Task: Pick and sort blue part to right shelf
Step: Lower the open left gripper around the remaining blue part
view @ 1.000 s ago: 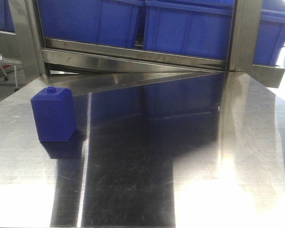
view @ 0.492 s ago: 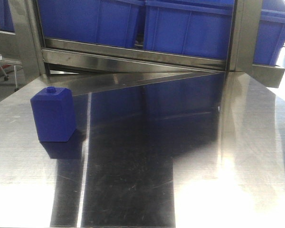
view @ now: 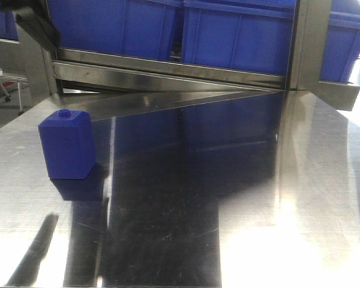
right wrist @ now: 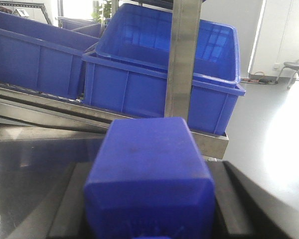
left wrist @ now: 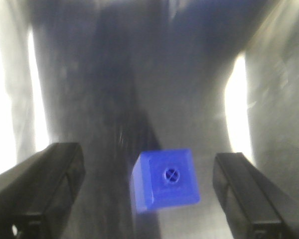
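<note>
**Blue part clamped in right gripper; second block under left gripper**

The blue part [right wrist: 149, 194], a solid-blue plastic block, is seen in the right wrist view clamped between the two black fingers of the right gripper [right wrist: 149, 167]. It fills the lower middle of the frame, and its knob end cannot be made out. Just beyond it, a steel upright post [right wrist: 184, 55] stands in front of large blue plastic bins [right wrist: 139, 64], which rest on a sloped steel shelf [right wrist: 50, 107].

A squat blue block with a tiny knob [view: 68, 147] stands upright on the reflective steel worktop [view: 258, 210], near its left side and well apart from the shelf. In the blurred left wrist view the same block [left wrist: 164, 179] is seen from above, knob up. It stands below and beyond the fingers of the left gripper [left wrist: 147, 159], which are held wide apart and touch neither side of the block.

A dark bar [view: 36, 24] is noted at the top left corner of the front view. Which part of the arm it belongs to cannot be told.
</note>
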